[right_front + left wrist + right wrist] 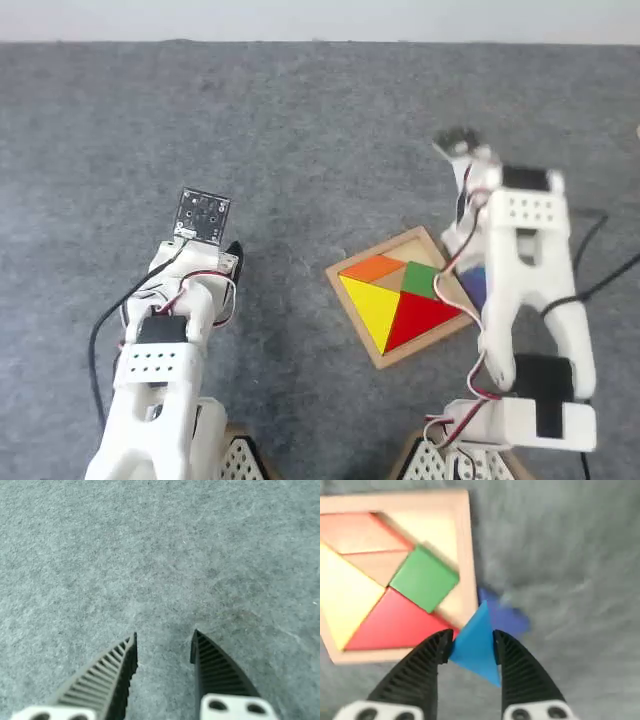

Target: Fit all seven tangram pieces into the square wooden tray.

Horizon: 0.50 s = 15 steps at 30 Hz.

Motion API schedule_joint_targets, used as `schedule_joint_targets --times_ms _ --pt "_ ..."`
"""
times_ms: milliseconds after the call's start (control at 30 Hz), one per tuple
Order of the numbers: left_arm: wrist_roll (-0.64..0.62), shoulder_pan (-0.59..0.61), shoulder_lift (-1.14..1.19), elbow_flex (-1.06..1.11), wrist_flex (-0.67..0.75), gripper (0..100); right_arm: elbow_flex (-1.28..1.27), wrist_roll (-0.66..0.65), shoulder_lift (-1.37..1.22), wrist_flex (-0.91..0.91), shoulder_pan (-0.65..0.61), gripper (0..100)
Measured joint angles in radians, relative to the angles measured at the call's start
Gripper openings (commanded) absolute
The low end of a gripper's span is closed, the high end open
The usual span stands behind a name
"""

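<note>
Right jaws pinch the blue triangle (pixel 477 640) at lower centre, above the tray (pixel 464 540) edge. The green square (pixel 424 579), red triangle (pixel 395 622) and yellow triangle (pixel 345 595) lie inside. Left jaws are parted, empty, over the grey bench (pixel 150 555).

One square wooden tray (pixel 465 545), five tangram pieces (pixel 424 579) inside it, one blue triangle (pixel 477 642), one darker blue piece (pixel 509 619), two arms (pixel 160 360).

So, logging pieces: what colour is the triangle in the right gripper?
The triangle is blue; right wrist view.
</note>
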State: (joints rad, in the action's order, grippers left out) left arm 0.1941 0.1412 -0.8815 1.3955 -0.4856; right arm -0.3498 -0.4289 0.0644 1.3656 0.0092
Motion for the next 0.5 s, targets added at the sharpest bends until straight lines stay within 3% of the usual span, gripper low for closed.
schedule_joint_targets --times_ms 167,500 --pt "0.000 0.000 0.000 0.000 0.000 17 -0.227 0.195 0.008 -0.178 -0.092 0.8" --pt "0.000 0.000 0.000 0.000 0.000 17 -0.252 0.265 0.015 -0.221 -0.118 1.0"
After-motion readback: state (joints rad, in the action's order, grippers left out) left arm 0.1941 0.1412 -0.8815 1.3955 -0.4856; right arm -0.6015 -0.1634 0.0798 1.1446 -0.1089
